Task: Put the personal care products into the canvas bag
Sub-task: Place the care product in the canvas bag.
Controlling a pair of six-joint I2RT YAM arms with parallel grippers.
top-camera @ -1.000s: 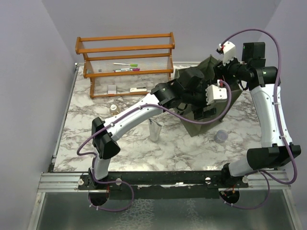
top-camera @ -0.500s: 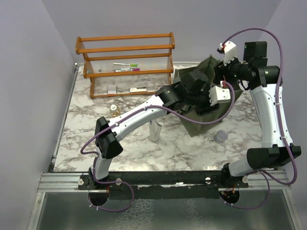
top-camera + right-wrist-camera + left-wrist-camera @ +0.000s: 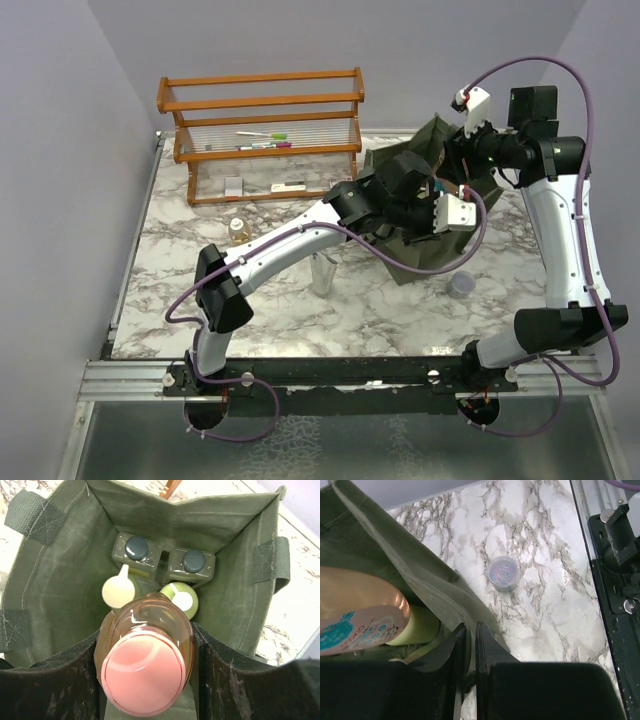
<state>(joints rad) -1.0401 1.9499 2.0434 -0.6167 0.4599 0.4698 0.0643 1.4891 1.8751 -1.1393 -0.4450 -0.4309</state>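
Clenched in right gripper (image 3: 146, 672): amber-orange bottle (image 3: 145, 640), long axis upright, pink end toward wrist, other end into canvas bag (image 3: 55, 585) beneath. Left gripper (image 3: 468, 637) pinched on bag wall.

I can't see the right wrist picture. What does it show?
The right gripper holds an amber bottle, pink end toward the camera, over the open canvas bag. Inside stand two dark-capped bottles and two pale green bottles.
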